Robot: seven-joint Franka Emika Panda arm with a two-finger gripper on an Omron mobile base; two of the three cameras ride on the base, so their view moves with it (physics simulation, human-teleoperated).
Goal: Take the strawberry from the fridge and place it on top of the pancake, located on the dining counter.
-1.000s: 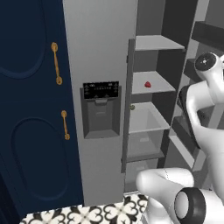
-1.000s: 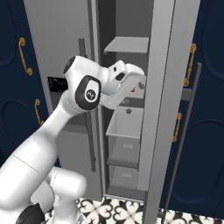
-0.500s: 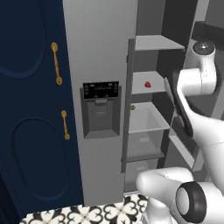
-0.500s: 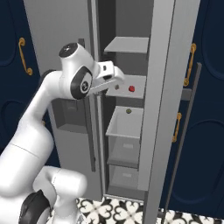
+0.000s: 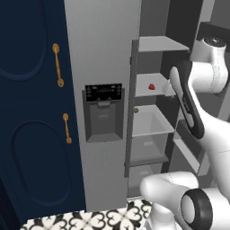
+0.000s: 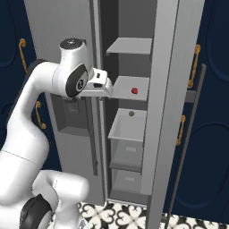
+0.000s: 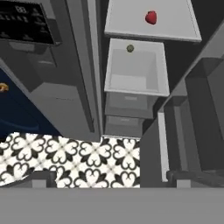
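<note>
Tall grey two-door fridge (image 5: 103,54) open; tiny bright red strawberry (image 6: 134,90) alone on pale grey shelf (image 7: 127,19), mid-height. Two-finger gripper (image 6: 106,86) at shelf's left edge — fingers spread wide, empty. Risk: reaching in, knuckles clip shelf lip or nudge round berry — it rolls far back.

From my left base view I look forward past the arm at the fridge (image 5: 103,67) front and obliquely into its open compartment. My right base view faces that same compartment more squarely, close in. Both share the shelf (image 6: 127,87) carrying the strawberry (image 6: 134,90). My hand view looks steeply down over these shelves to the patterned floor (image 7: 78,162).
</note>
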